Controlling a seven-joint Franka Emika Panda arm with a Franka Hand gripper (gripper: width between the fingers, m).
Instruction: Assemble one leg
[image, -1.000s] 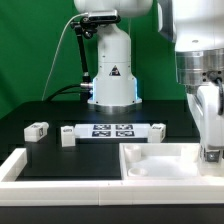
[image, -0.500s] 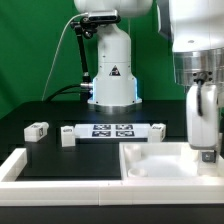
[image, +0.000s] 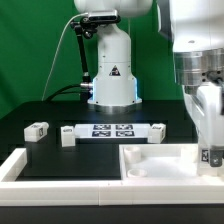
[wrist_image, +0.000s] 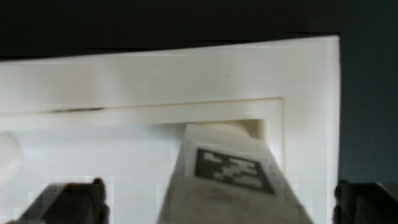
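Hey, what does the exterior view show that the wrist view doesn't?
Only the exterior view shows the long flat white marker board, three small white blocks beside it, and the arm's white base. The wrist view shows more clearly the small white tagged leg standing in the tray corner, fingers on either side and apart from it. Both show the large white square rimmed tray and the gripper.

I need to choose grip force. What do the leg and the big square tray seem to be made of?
The leg: apparently hard white plastic, matte, with a printed black-and-white tag stuck on its face. The square tray: probably the same plastic, with a smooth, even white surface, crisp raised rim and soft sheen. The pictures cannot confirm either.
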